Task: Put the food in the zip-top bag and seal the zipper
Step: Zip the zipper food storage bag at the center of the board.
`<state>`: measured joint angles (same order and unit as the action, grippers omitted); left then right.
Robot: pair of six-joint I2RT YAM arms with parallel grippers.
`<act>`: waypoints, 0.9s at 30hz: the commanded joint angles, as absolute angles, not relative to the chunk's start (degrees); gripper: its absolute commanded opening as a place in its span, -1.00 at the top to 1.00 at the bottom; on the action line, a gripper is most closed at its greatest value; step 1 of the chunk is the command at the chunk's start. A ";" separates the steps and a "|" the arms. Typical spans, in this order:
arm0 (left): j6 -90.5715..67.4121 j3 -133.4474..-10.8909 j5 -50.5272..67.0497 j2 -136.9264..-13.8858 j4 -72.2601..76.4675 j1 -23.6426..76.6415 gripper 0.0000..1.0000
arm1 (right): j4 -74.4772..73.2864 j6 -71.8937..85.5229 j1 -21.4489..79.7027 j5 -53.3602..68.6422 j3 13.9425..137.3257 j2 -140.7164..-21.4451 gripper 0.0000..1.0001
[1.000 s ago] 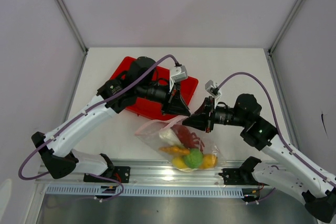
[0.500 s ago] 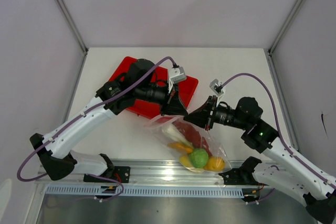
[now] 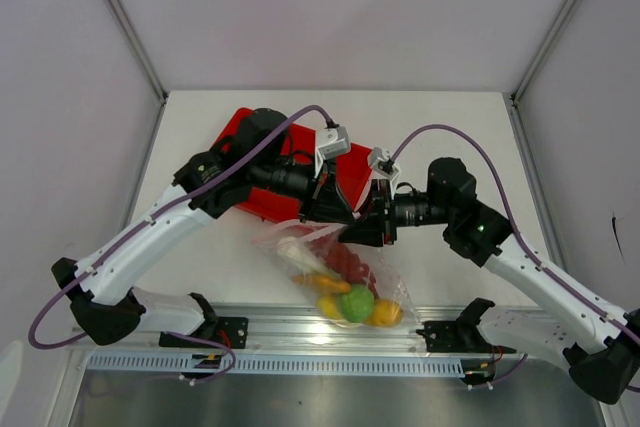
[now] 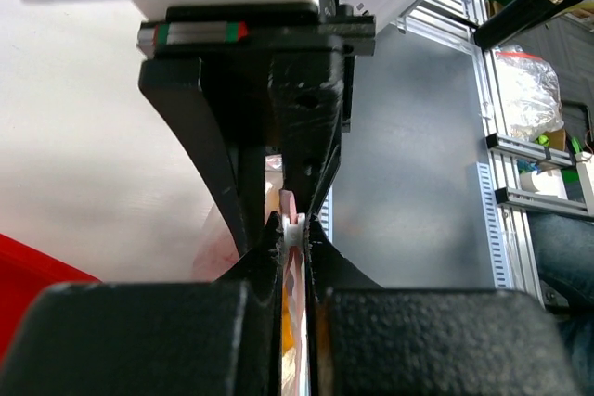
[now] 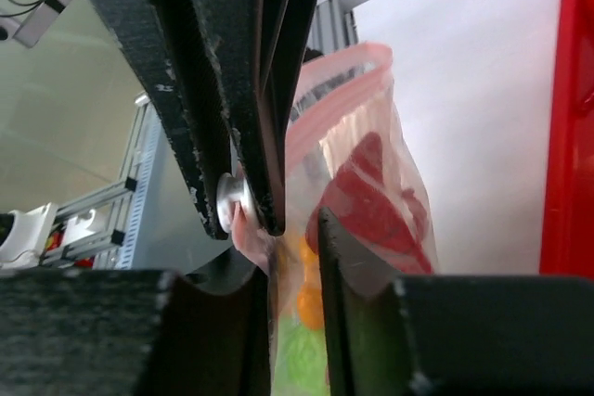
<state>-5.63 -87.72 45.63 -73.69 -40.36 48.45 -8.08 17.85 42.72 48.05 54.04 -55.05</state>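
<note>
Clamped shut on the zipper (image 4: 287,203) with the left gripper (image 4: 293,229), matte black pads pinching the thin pinkish-red strip and a small white bit beside it. Holds the mouth of the zip-top bag (image 3: 268,242) just off the near edge of the red tray (image 3: 238,127), mouth toward the tray, belly sagging away from it. Clear, crinkly film, glossy along the creases. Packed inside, all on the side away from the tray: a long white-and-green leek stalk (image 3: 297,249), a bumpy red piece (image 3: 350,259), an orange ruffled piece (image 3: 326,283), then a round green fruit (image 3: 356,303) between yellow oval fruits (image 3: 385,314) at the very bottom. Straddled at the same mouth edge, from the opposite side, by the right gripper (image 5: 295,229): flat black fingers (image 5: 336,257) parted a little, loose film lying between them, no pinch visible. Seen from the right wrist, pink strip curling in a loop above those fingers, the bumpy red piece pressed against the plastic, the tray's flat red edge well off to the right.
</note>
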 commanded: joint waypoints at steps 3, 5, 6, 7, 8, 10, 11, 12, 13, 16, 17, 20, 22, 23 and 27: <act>-7.03 -89.83 48.43 -72.33 -36.39 48.16 0.99 | -1.95 20.20 43.50 53.00 54.41 -56.95 0.56; -7.12 -89.56 47.82 -72.33 -36.30 48.16 0.99 | -0.70 21.70 44.12 54.40 54.32 -57.48 0.46; -7.12 -89.56 47.64 -72.33 -36.30 48.16 0.99 | 2.34 22.23 44.47 54.40 54.23 -57.39 0.35; -7.21 -89.56 47.46 -72.42 -36.30 48.16 0.99 | 3.16 22.67 45.43 54.67 53.97 -57.31 0.26; -7.21 -89.65 47.29 -72.51 -36.21 48.16 0.99 | 3.69 22.85 45.79 54.23 53.44 -57.04 0.23; -7.47 -89.56 47.02 -72.51 -35.95 48.16 0.99 | 6.05 25.03 46.14 53.79 52.65 -56.87 0.45; -7.47 -89.56 46.93 -72.51 -35.95 48.16 0.99 | 6.93 25.92 46.32 53.53 52.30 -57.04 0.99; -7.47 -89.65 46.50 -72.42 -35.77 48.25 0.99 | 7.73 26.71 46.41 52.83 51.77 -57.13 1.00; -7.56 -89.74 46.32 -72.33 -35.60 48.16 0.99 | 8.26 27.33 46.67 52.21 51.33 -56.95 1.00; -7.65 -89.82 43.87 -72.60 -36.56 47.99 0.99 | 6.51 26.99 48.25 43.54 50.10 -55.55 1.00; -7.12 -90.43 43.42 -72.86 -37.43 47.90 0.99 | 5.81 25.85 48.77 38.37 49.58 -53.89 1.00; -6.07 -90.53 42.36 -74.00 -40.51 47.81 0.99 | 4.23 24.44 48.78 30.54 49.04 -51.25 1.00; -6.15 -89.04 42.02 -73.48 -40.17 47.81 0.99 | 2.90 23.91 48.78 26.13 49.31 -50.28 1.00; -6.15 -87.12 42.10 -73.04 -39.91 47.81 0.99 | 3.25 24.08 48.78 24.02 48.96 -48.53 1.00; -6.15 -83.59 39.90 -71.37 -39.20 47.81 0.99 | 4.57 26.44 48.78 17.85 47.90 -46.32 1.00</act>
